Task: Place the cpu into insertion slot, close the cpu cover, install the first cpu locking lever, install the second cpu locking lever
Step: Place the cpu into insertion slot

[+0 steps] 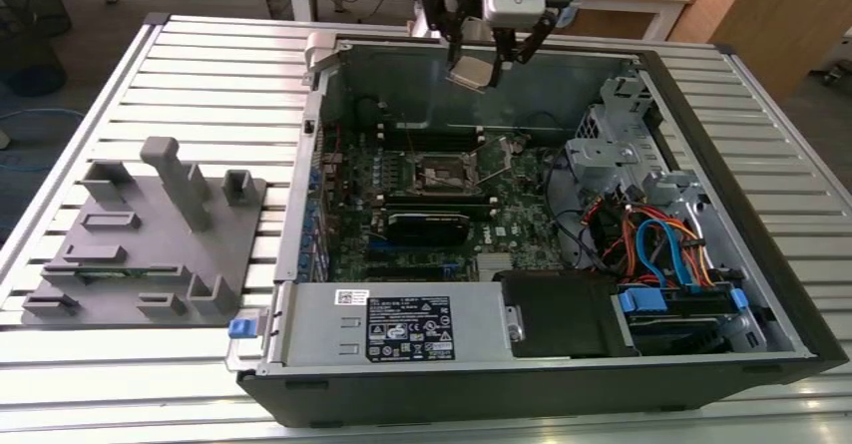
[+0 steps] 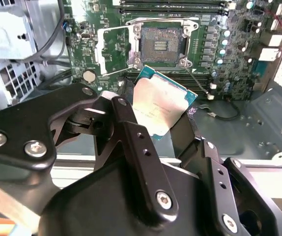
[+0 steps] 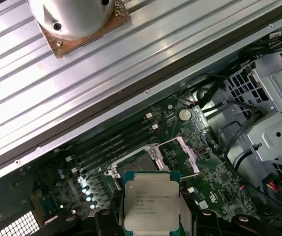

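Clamped on the tilted cpu (image 1: 472, 73) at the exterior view's upper centre, well above the open insertion slot (image 1: 444, 175) mid-frame, the gripper (image 1: 488, 64) probably needs to level the chip and square its corners with the socket.

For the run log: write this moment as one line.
gripper: shut on cpu | cpu: aloft over open case | insertion slot: empty | cpu cover: open

The cpu (image 1: 472, 72) (image 2: 160, 103) (image 3: 152, 204), a flat square chip with a dull silver top, is gripped and tilted well above the insertion slot (image 1: 444, 173) (image 2: 160, 45). The dark-centred slot is left bare, and the cpu cover (image 2: 112, 49) (image 3: 180, 152) is swung open beside it.
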Tool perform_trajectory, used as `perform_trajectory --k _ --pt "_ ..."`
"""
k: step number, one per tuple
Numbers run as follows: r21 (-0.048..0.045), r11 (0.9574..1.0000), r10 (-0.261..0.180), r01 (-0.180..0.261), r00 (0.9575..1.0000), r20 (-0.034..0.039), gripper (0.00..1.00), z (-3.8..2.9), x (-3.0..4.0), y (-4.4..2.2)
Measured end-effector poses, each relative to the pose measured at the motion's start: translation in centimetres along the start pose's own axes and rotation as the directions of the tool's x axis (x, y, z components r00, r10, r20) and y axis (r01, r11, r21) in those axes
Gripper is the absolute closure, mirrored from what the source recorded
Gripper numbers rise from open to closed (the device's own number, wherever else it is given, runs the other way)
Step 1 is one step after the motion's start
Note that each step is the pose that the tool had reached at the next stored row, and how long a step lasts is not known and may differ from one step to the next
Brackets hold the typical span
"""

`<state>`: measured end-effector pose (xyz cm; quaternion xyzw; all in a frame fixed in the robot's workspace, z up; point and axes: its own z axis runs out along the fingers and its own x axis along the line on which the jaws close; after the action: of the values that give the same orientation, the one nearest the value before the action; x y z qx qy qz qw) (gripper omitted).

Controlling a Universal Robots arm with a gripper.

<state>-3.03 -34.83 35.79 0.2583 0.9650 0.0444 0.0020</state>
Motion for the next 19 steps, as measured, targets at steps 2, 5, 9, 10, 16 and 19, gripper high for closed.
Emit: perform_trajectory --k 2,5,9,10,16,19 --pt "-0.0004 0.9998 0.019 -0.019 0.9998 0.0017 0.46 0.01 0.0 0.0" --pt "-0.001 0.999 0.045 -0.045 0.999 0.0039 0.46 0.02 0.0 0.0" --pt "-0.0015 0.9978 0.066 -0.066 0.9978 0.0057 0.46 0.03 0.0 0.0" --pt "-0.0017 0.9974 0.072 -0.072 0.9974 0.0062 0.46 0.03 0.0 0.0" --pt "-0.0026 0.9945 0.105 -0.105 0.9945 0.009 0.46 0.05 0.0 0.0" --pt "-0.0029 0.993 0.118 -0.118 0.9929 0.0101 0.46 0.06 0.0 0.0"
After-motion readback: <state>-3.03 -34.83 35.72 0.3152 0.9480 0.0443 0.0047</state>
